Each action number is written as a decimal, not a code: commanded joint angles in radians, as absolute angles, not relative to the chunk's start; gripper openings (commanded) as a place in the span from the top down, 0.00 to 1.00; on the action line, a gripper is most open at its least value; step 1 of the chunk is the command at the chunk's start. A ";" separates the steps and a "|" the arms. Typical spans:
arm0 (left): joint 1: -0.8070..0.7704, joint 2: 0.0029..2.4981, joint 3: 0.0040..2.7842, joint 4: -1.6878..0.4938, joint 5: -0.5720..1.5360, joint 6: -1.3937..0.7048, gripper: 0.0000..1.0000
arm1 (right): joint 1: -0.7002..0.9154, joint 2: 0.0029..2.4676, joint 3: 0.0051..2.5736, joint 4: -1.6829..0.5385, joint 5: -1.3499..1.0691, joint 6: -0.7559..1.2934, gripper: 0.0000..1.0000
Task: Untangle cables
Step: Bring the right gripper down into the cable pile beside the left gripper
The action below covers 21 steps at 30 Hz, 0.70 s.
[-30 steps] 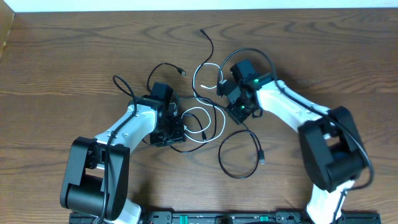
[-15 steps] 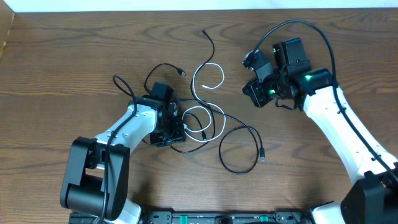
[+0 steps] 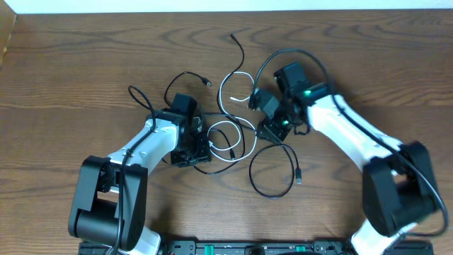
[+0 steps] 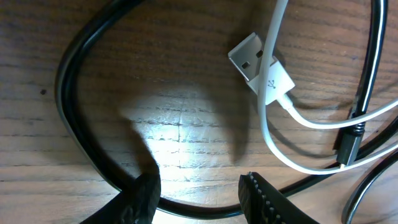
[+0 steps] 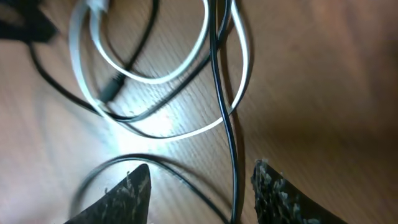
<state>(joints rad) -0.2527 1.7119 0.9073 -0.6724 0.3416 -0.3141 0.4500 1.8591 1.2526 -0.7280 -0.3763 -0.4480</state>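
Several thin cables lie tangled at the table's middle: a white cable [image 3: 236, 91] in two loops, and black cables [image 3: 272, 173] looping around and across it. My left gripper [image 3: 197, 151] is low over the tangle's left side. In the left wrist view it [image 4: 199, 200] is open, with a thick black cord [image 4: 74, 112] running across the gap near the fingertips, ungripped. The white cable's USB plug [image 4: 258, 65] lies just ahead. My right gripper [image 3: 272, 129] hovers at the tangle's right side, open [image 5: 202, 193]. A thin black cable [image 5: 232, 162] passes between its fingers, close to the right finger [image 5: 277, 196].
A long black cable end [image 3: 237, 46] trails toward the table's back edge and another plug end [image 3: 206, 82] lies at the back left. The large black loop's plug [image 3: 298, 177] points to the front right. Bare wood table [image 3: 71, 64] surrounds the tangle.
My right gripper let go of the black cable, swung up and to the right, then came back down to the tangle with its jaws now apart. The left arm has stayed still.
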 commanded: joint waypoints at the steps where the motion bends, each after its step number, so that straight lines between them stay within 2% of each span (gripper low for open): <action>1: -0.255 1.719 0.883 -0.676 0.328 -0.312 0.54 | 0.479 1.924 1.244 -0.708 -0.300 -0.499 0.54; 12: -0.255 1.719 0.883 -0.675 0.328 -0.312 0.54 | 0.497 2.011 1.244 -0.630 -0.275 -0.499 0.57; 15: -0.255 1.719 0.883 -0.675 0.328 -0.312 0.53 | 0.504 2.015 1.243 -0.629 -0.275 -0.499 0.68; 19: -0.255 1.719 0.883 -0.675 0.328 -0.312 0.53 | 0.513 2.015 1.242 -0.646 -0.272 -0.495 0.90; 21: -0.255 1.719 0.883 -0.675 0.328 -0.312 0.54 | 0.514 2.015 1.242 -0.661 -0.260 -0.493 0.98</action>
